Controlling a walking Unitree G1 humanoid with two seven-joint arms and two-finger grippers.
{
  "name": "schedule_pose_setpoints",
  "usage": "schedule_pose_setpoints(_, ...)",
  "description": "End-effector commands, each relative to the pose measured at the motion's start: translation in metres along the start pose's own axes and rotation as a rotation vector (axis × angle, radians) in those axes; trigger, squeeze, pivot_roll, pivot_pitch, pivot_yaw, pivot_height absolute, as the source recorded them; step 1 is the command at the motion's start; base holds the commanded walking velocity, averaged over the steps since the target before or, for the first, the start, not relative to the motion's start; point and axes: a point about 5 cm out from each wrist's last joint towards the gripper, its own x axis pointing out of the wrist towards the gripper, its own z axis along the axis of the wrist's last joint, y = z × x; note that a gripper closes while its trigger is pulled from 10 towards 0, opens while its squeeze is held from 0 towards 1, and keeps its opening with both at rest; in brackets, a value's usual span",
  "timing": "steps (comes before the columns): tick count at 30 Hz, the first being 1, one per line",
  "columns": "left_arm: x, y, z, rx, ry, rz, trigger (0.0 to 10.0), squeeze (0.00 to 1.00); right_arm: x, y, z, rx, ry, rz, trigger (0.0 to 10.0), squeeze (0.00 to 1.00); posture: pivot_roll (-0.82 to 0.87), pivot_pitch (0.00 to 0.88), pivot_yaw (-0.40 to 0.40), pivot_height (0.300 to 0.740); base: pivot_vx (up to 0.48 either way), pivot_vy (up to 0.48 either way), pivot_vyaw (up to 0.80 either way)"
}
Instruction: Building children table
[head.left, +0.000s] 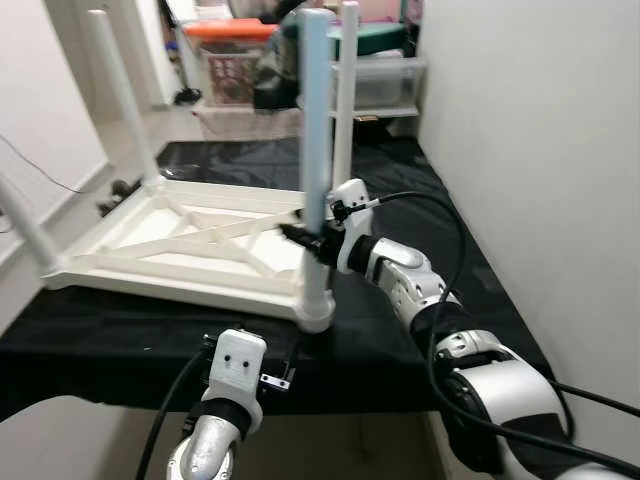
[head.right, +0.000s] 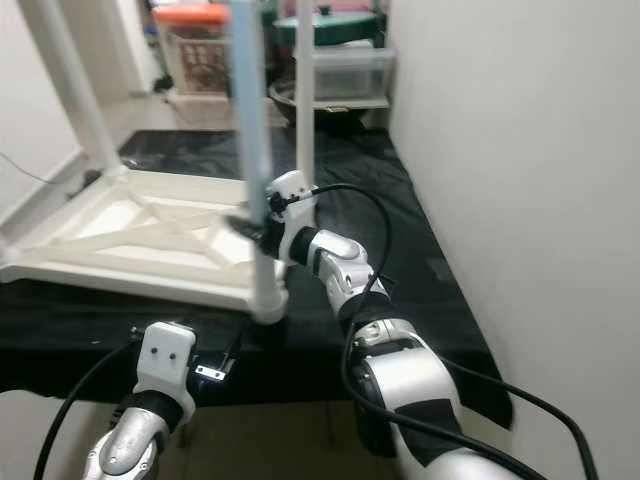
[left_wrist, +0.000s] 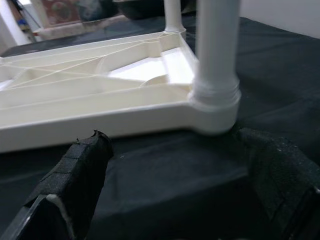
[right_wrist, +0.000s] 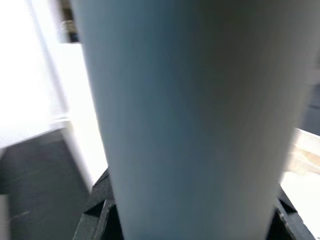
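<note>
At the upturned table's (head.left: 190, 240) near corner, right hand (head.left: 312, 238) grasps the leg (head.left: 316, 120).

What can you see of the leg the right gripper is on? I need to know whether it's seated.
The near corner leg is a smooth pale tube, plastic by its look, standing upright in the round corner socket of the upturned white tabletop. The right gripper clasps it partway up. Whether it is fully seated cannot be told.

Two silver jointed arms, white wrist housings, black cables looping along the right arm (head.left: 420, 290), black textured fingers (left_wrist: 80, 175)
</note>
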Motion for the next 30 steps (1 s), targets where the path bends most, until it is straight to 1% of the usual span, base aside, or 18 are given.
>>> schedule_pose_setpoints(1, 0.000, 0.001, -0.003, 0.013, 0.015, 0.006, 10.0, 0.00, -0.022, -0.042, -0.022, 0.103, 0.058, -0.502, 0.0, 0.00, -0.02, 0.000, -0.004, 0.734, 0.000, 0.000, 0.00)
schedule_pose_setpoints(3, 0.000, 0.001, -0.003, 0.013, 0.015, 0.006, 10.0, 0.00, -0.022, -0.042, -0.022, 0.103, 0.058, -0.502, 0.0, 0.00, -0.02, 0.000, -0.004, 0.734, 0.000, 0.000, 0.00)
schedule_pose_setpoints(8, -0.001, -0.002, -0.005, 0.011, 0.019, -0.001, 10.0, 0.00, -0.049, -0.060, -0.039, 0.208, 0.023, -0.945, 0.0, 0.00, -0.03, 0.000, 0.004, 0.734, 0.000, 0.000, 0.00)
schedule_pose_setpoints(13, -0.001, -0.001, -0.005, 0.011, 0.019, 0.002, 10.0, 0.00, -0.045, -0.050, -0.040, 0.226, 0.004, -0.957, 0.0, 0.00, -0.02, 0.000, 0.002, 0.734, 0.000, 0.000, 0.00)
schedule_pose_setpoints(14, -0.001, 0.000, -0.005, 0.011, 0.020, 0.004, 10.0, 0.00, -0.038, -0.043, -0.036, 0.227, -0.021, -0.901, 3.8, 0.00, -0.02, 0.000, 0.002, 0.734, 0.000, 0.000, 0.00)
schedule_pose_setpoints(16, -0.001, 0.000, -0.005, 0.011, 0.020, 0.005, 10.0, 0.00, -0.033, -0.037, -0.033, 0.224, -0.036, -0.877, 3.8, 0.00, -0.02, 0.000, 0.002, 0.734, 0.000, 0.000, 0.00)
schedule_pose_setpoints(17, -0.001, 0.000, -0.005, 0.011, 0.021, 0.004, 10.0, 0.00, -0.027, -0.031, -0.029, 0.228, -0.058, -0.812, 10.0, 0.00, -0.01, 0.000, 0.008, 0.734, 0.000, 0.000, 0.00)
schedule_pose_setpoints(18, -0.001, 0.000, -0.005, 0.011, 0.021, 0.004, 10.0, 0.00, -0.027, -0.031, -0.029, 0.228, -0.058, -0.812, 10.0, 0.00, -0.01, 0.000, 0.008, 0.734, 0.000, 0.000, 0.00)
schedule_pose_setpoints(19, -0.001, 0.000, -0.006, 0.012, 0.022, 0.003, 10.0, 0.00, -0.021, -0.026, -0.022, 0.226, -0.091, -0.717, 10.0, 1.00, -0.01, 0.000, 0.008, 0.734, 0.000, 0.000, 0.00)
schedule_pose_setpoints(20, -0.002, 0.000, -0.006, 0.013, 0.023, 0.003, 10.0, 0.00, -0.015, -0.021, -0.014, 0.245, -0.138, -0.599, 10.0, 1.00, -0.01, 0.000, 0.008, 0.734, 0.000, 0.000, 0.00)
schedule_pose_setpoints(21, -0.001, 0.001, -0.006, 0.014, 0.022, 0.004, 10.0, 0.00, -0.013, -0.020, -0.006, 0.238, -0.174, -0.536, 10.0, 0.77, 0.00, 0.000, 0.003, 0.734, 0.000, 0.000, 0.00)
schedule_pose_setpoints(23, -0.001, 0.001, -0.006, 0.014, 0.022, 0.004, 10.0, 0.00, -0.013, -0.020, -0.006, 0.238, -0.174, -0.536, 10.0, 0.77, 0.00, 0.000, 0.003, 0.734, 0.000, 0.000, 0.00)
schedule_pose_setpoints(24, -0.001, 0.002, -0.005, 0.014, 0.022, 0.008, 10.0, 0.00, -0.006, -0.011, 0.002, 0.254, -0.189, -0.351, 10.0, 0.00, 0.00, 0.000, 0.003, 0.734, 0.000, 0.000, 0.00)
schedule_pose_setpoints(25, -0.001, 0.002, -0.005, 0.013, 0.021, 0.009, 10.0, 0.00, -0.002, -0.004, 0.009, 0.275, -0.196, -0.152, 10.0, 0.00, -0.01, 0.000, -0.001, 0.734, 0.000, 0.000, 0.00)
schedule_pose_setpoints(26, -0.001, 0.002, -0.005, 0.013, 0.021, 0.009, 10.0, 0.00, -0.002, -0.004, 0.009, 0.275, -0.196, -0.152, 10.0, 0.00, -0.01, 0.000, -0.001, 0.734, 0.000, 0.000, 0.00)
schedule_pose_setpoints(28, -0.001, 0.000, -0.006, 0.011, 0.021, 0.006, 10.0, 0.00, -0.010, 0.012, 0.014, 0.259, -0.151, 0.348, 10.0, 0.00, -0.01, 0.000, -0.001, 0.734, 0.000, 0.000, 0.00)
schedule_pose_setpoints(29, -0.001, 0.000, -0.006, 0.011, 0.021, 0.006, 10.0, 0.00, -0.010, 0.012, 0.014, 0.259, -0.151, 0.348, 10.0, 0.00, -0.01, 0.000, -0.001, 0.734, 0.000, 0.000, 0.00)
schedule_pose_setpoints(30, -0.001, 0.000, -0.006, 0.011, 0.021, 0.004, 10.0, 0.00, -0.015, 0.014, 0.013, 0.253, -0.125, 0.484, 10.0, 0.00, -0.01, 0.000, -0.004, 0.734, 0.000, 0.000, 0.00)
